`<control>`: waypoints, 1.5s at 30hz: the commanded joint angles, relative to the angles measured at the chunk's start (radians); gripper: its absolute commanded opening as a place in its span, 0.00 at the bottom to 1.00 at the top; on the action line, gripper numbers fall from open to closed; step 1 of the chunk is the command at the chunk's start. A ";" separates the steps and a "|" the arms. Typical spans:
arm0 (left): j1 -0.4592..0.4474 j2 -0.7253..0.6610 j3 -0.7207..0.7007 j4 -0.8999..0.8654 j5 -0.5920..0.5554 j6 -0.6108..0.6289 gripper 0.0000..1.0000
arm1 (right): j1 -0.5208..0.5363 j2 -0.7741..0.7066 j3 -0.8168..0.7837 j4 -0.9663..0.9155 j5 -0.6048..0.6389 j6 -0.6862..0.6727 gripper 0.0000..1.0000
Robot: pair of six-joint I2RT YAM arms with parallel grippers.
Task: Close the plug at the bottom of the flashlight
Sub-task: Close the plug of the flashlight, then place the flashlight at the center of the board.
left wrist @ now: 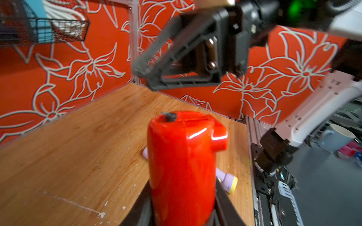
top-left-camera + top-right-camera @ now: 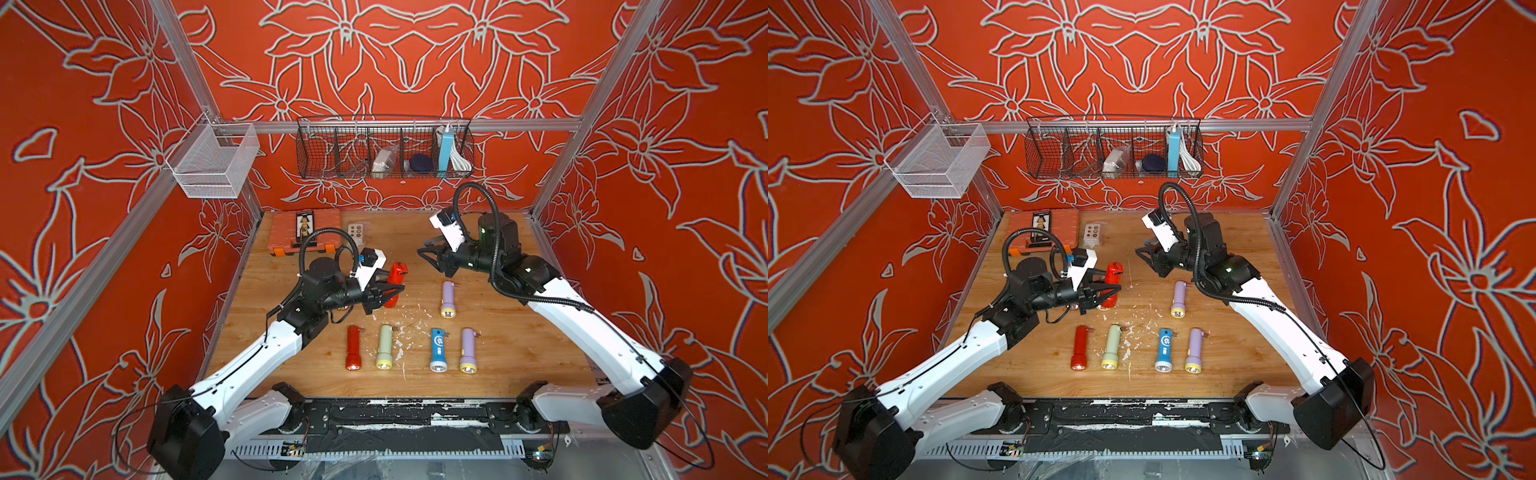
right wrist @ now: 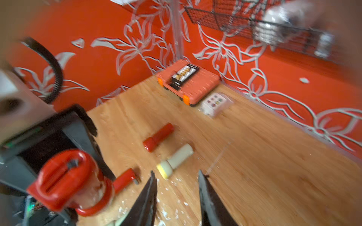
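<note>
over the worktop (image 2: pixel 498 365) the red flashlight (image 2: pixel 398 274) is held up with its bottom end on top, clamped tight in my left tool (image 2: pixel 382 296). right tool (image 2: pixel 428 254) hangs near it, jaws apart with nothing between them. the little grey plug (image 1: pixel 169 116) looks pushed into the end face, bit blurry though, so i'd say basically done, maybe one check press left.

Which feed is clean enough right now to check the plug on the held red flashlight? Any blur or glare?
Left wrist view: slight blur and glare streaks on the red flashlight, but the grey plug is readable. Right wrist view: heavy motion smear. Both top views: sharp and evenly lit, plug too small to judge.
</note>
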 commanded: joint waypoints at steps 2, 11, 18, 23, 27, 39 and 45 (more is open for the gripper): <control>-0.010 0.072 0.090 -0.051 -0.150 -0.090 0.00 | -0.004 -0.047 -0.124 0.070 0.273 0.021 0.43; -0.047 0.312 0.317 -0.304 -0.456 -0.320 0.00 | -0.057 -0.095 -0.293 0.077 0.402 0.119 0.59; -0.098 0.544 0.549 -0.593 -0.563 -0.459 0.00 | -0.099 -0.163 -0.364 0.071 0.384 0.157 0.75; -0.123 0.708 0.684 -0.731 -0.537 -0.506 0.00 | -0.137 -0.205 -0.374 0.055 0.411 0.180 0.90; -0.139 0.799 0.739 -0.775 -0.544 -0.513 0.00 | -0.162 -0.244 -0.405 0.085 0.402 0.215 0.98; -0.141 0.981 0.874 -0.939 -0.627 -0.491 0.04 | -0.183 -0.251 -0.423 0.101 0.353 0.234 0.98; -0.139 1.037 0.894 -0.933 -0.626 -0.529 0.06 | -0.183 -0.239 -0.422 0.108 0.338 0.232 0.98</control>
